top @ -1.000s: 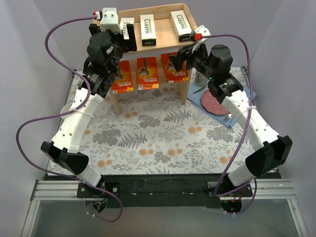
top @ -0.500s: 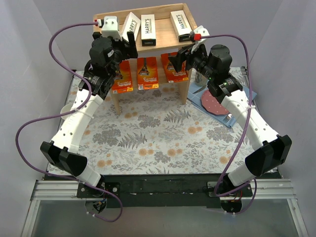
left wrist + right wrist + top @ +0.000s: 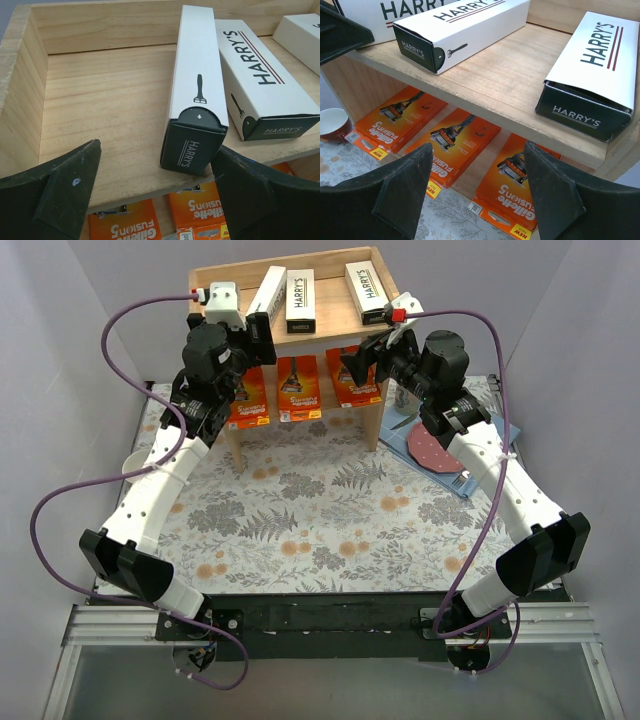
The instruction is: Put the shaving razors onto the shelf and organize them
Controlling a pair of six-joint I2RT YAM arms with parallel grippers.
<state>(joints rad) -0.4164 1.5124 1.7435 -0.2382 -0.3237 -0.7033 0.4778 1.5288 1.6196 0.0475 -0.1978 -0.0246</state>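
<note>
Hovering at the front edge of the shelf's point(image 3: 100, 100) upper tier, my left gripper point(image 3: 156, 152) stands wide open and grasps nothing. Straight ahead of it, nearer its right finger than its left, a narrow white box point(image 3: 197, 85) stands on its long edge. Its dark end faces me with "HARRY'S" running sideways, and a small razor symbol is printed on the white face above. I cannot tell whether the right finger touches it. Just to the right of that box and up against it lies a second white box point(image 3: 265, 85), flat, with "HARRY'S" in large dark letters beside thin stripes on top and again in small letters on its dark end.

My right gripper point(image 3: 477, 147) is also spread wide and empty, a little lower, at the front lip of the same tier. Ahead and to its right lies a third white box point(image 3: 590, 75), lettered "HARRY'S" on top and on its dark end. Below and ahead, on the lower tier, three orange packs point(image 3: 465, 135) lie side by side, each reading "Gillette FUSION5" with a yellow "NEW PACK" corner. Far to its left sits a small bowl point(image 3: 332, 122).
</note>
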